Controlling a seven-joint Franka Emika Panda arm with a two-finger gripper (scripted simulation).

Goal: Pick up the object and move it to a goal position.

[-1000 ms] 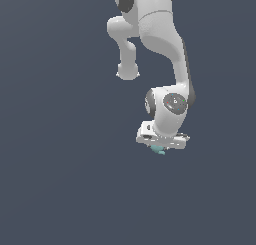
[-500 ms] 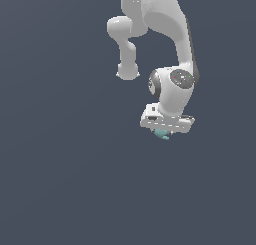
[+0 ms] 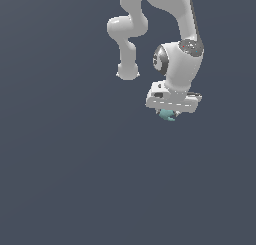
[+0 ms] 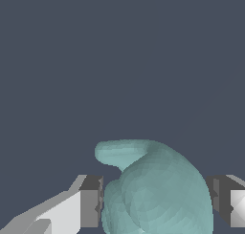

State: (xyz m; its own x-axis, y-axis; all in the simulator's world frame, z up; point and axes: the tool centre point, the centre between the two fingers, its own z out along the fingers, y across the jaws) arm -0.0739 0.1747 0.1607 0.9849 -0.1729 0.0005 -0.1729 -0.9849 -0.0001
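You're in the carry step: the gripper is clamped on the object, a pale teal lumpy blob. In the wrist view the object fills the space between the two fingers, both pads pressing its sides, its small nub poking out past the fingertips. In the exterior view only a sliver of teal shows just under the white hand, so the object sits tucked right below the gripper, beneath the arm.

No support surface is distinguishable around the object; the background is flat grey, so whether it's lifted clear can't be read directly. I'd judge it's airborne, since nothing touches it but the fingers.

No goal marker shows in either view, so you can't tell how far the target is from the gripper.

Next move, as I judge it: keep the fingers squeezed, translate smoothly toward the goal, avoid jerks. The blob is rounded and lumpy, so a slip or rotation in the pads is the main risk.
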